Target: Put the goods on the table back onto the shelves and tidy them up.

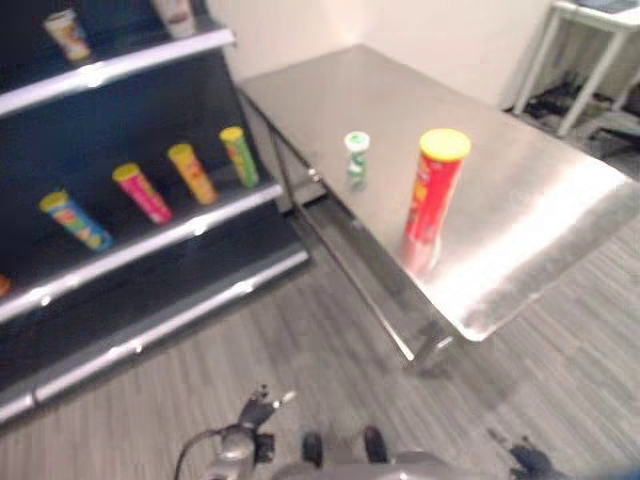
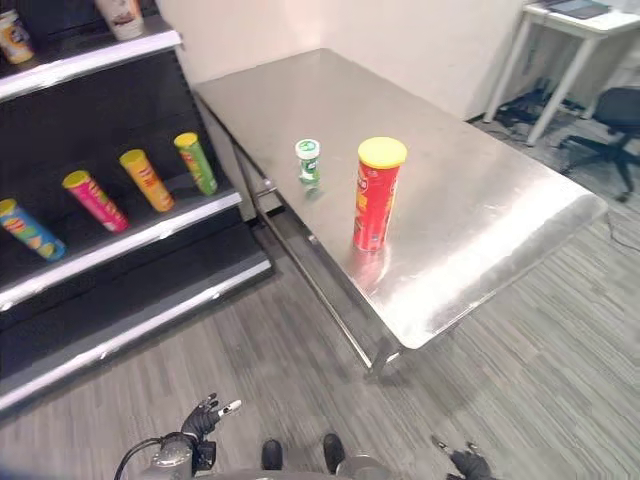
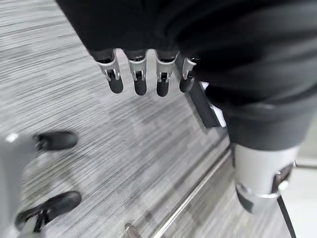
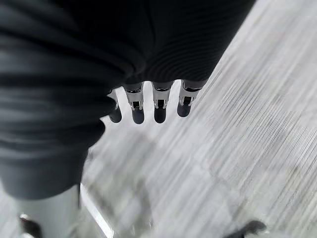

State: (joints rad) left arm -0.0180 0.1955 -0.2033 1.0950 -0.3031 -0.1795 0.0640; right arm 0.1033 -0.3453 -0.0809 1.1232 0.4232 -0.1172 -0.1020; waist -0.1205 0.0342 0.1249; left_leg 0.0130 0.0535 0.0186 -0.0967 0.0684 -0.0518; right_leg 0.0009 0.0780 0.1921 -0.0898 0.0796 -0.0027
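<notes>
1. Steel table (image 2: 480,200) runs from the view's centre toward one o'clock, with the dark shelves (image 2: 60,190) off at ten o'clock.
2. On the table a tall red can with a yellow lid (image 2: 377,194) stands upright, long axis vertical, lid pointing up, near the table's front edge.
3. At eleven o'clock of it, close by but apart, a small green-and-white cup (image 2: 308,161) also stands upright, lid up.
4. On the middle shelf four tubes lean back, tops pointing toward eleven o'clock: a blue tube (image 2: 30,229), a pink tube (image 2: 95,199), an orange tube (image 2: 146,179) and a green tube (image 2: 196,162), spaced apart in a row.
5. On the top shelf stand two more containers (image 1: 68,34), partly cut off.
6. Left hand (image 3: 138,74) hangs over the grey floor (image 2: 560,380), fingers straight and relaxed, holding nothing.
7. Right hand (image 4: 148,104) likewise hangs over the floor at five o'clock in the right eye view, fingers extended, empty.
</notes>
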